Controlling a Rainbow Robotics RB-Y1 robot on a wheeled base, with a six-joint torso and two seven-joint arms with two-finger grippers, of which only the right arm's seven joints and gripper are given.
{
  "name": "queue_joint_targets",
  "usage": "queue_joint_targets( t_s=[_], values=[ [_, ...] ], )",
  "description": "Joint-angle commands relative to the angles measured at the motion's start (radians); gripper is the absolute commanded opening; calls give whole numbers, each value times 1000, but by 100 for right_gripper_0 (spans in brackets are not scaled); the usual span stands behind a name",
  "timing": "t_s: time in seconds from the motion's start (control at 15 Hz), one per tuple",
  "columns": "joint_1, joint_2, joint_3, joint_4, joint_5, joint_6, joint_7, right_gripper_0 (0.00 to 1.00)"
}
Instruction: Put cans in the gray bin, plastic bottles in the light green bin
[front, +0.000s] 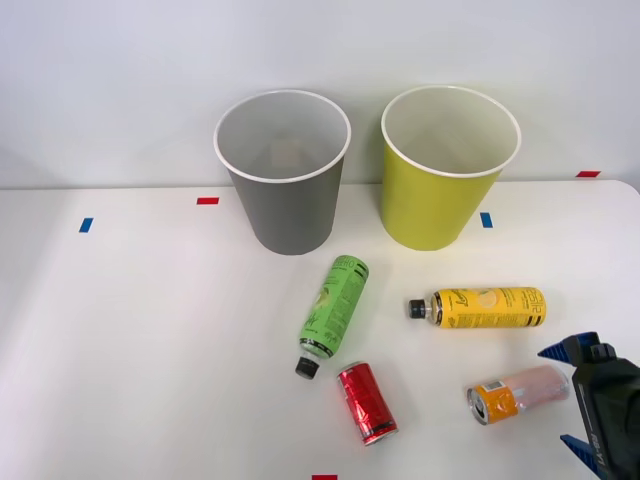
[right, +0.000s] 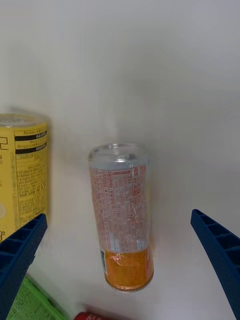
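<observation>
On the white table lie two cans and two plastic bottles. The orange and pink can (front: 515, 392) (right: 122, 215) lies on its side just left of my right gripper (front: 565, 396) (right: 120, 260), which is open with its blue fingers (right: 20, 260) either side of the can and not touching it. Further left on the table lies the red can (front: 366, 402). The yellow bottle (front: 480, 307) (right: 22, 170) lies behind the orange can. The green-labelled bottle (front: 333, 310) lies slanted in the middle. Behind them stand the gray bin (front: 285, 200) and the light green bin (front: 440, 200).
Small red (front: 207, 201) and blue (front: 86, 225) tape marks dot the table. A pale wall rises behind the bins. The table's left half is bare white surface.
</observation>
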Motion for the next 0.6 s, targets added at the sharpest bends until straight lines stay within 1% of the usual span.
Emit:
queue_joint_targets(
  t_s=[0.07, 0.4, 0.6],
  values=[
    [-34, -13, 15, 54, -1, -2, -1, 100],
    [-78, -13, 72, 112, 34, -2, -1, 100],
    [-89, -13, 81, 112, 34, -2, -2, 100]
  ],
)
